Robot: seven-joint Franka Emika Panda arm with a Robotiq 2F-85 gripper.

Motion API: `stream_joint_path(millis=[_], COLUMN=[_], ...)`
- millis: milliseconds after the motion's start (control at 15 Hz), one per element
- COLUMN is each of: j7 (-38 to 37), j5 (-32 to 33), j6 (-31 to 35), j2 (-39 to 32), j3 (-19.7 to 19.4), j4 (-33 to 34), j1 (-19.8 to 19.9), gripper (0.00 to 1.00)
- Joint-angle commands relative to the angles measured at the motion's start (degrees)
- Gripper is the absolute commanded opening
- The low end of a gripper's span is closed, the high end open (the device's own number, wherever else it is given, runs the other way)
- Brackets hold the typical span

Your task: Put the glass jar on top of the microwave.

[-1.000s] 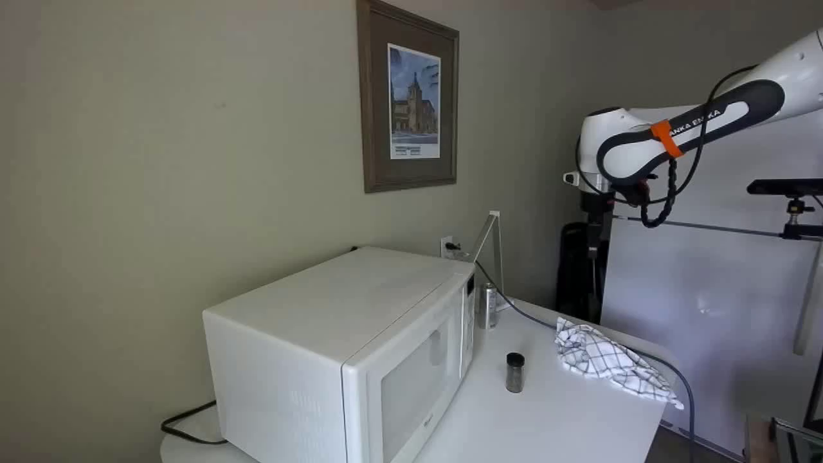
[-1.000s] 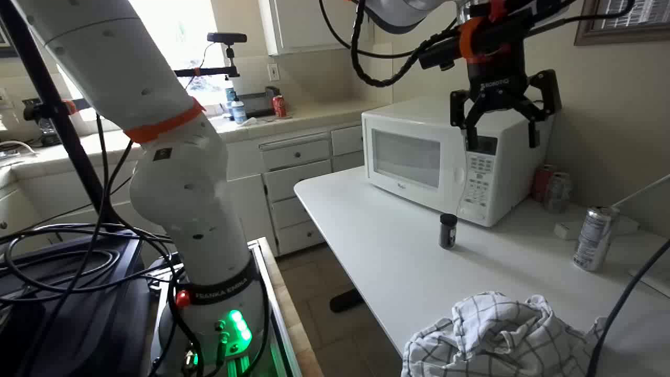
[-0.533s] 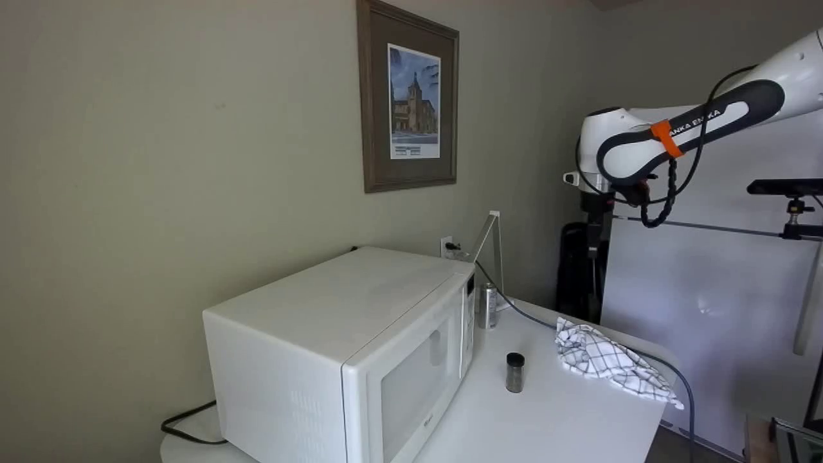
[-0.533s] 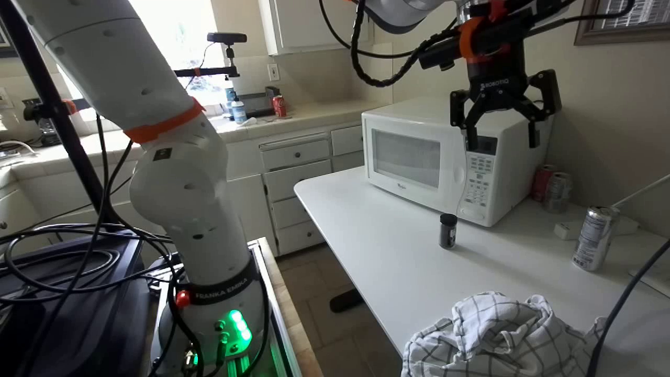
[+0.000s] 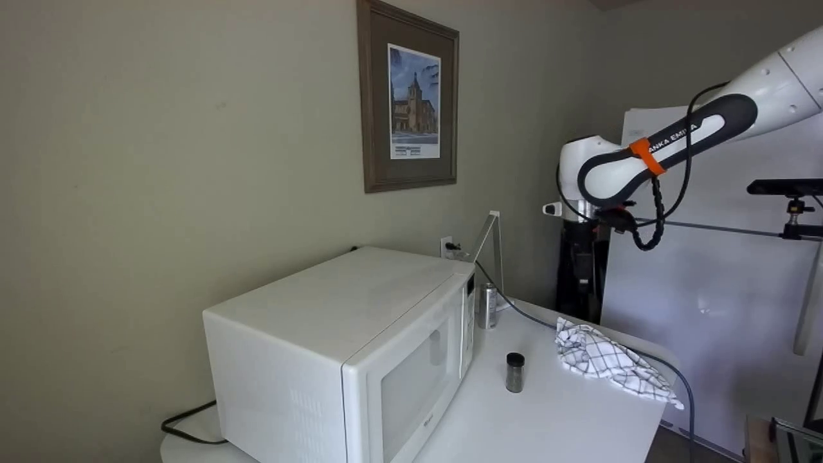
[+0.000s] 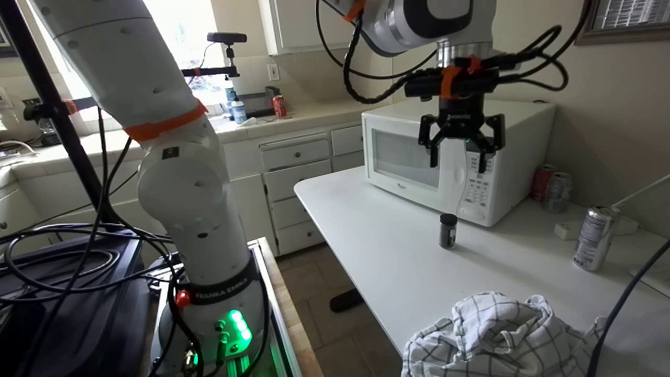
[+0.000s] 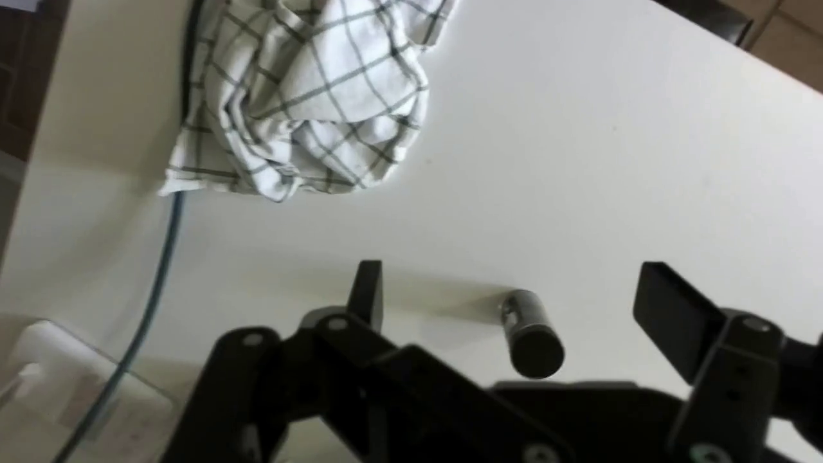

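Note:
The small dark glass jar with a black lid stands upright on the white table, in front of the microwave's control-panel end, in both exterior views (image 5: 514,373) (image 6: 447,231). The large white microwave (image 5: 308,315) stands with its door shut; it also shows in an exterior view (image 6: 405,157). Its flat top is bare. My gripper (image 6: 458,163) is open and empty, pointing down, in the air above the jar. In the wrist view the jar (image 7: 530,331) appears between the two spread fingers of the gripper (image 7: 508,283), touching neither.
A checked cloth (image 6: 497,335) lies near the table's edge. A silver can (image 6: 594,238) stands near the wall side. More cans (image 6: 556,192) stand beside the microwave. A grey cable (image 7: 157,283) runs across the table (image 6: 366,235). A framed picture (image 5: 411,103) hangs on the wall.
In the last half second the arm and open gripper have moved down, and to the left in both exterior views. The jar, microwave and cloth have not moved.

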State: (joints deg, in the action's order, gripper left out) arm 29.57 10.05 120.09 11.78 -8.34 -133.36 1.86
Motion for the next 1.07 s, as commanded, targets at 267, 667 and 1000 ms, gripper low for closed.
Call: stream_joint_path(millis=[267,667,1000], j7=[7.32,6.87,8.82], j5=[-7.24,-5.93,-8.45], j6=[11.12,13.88,16.91], j2=[-9.04,-11.03,-12.93], j3=[3.80,5.16,5.08], j4=[-5.95,-6.07,-5.46], j1=[-2.88,-1.89,-1.70], gripper=[1.00,1.00,1.00])
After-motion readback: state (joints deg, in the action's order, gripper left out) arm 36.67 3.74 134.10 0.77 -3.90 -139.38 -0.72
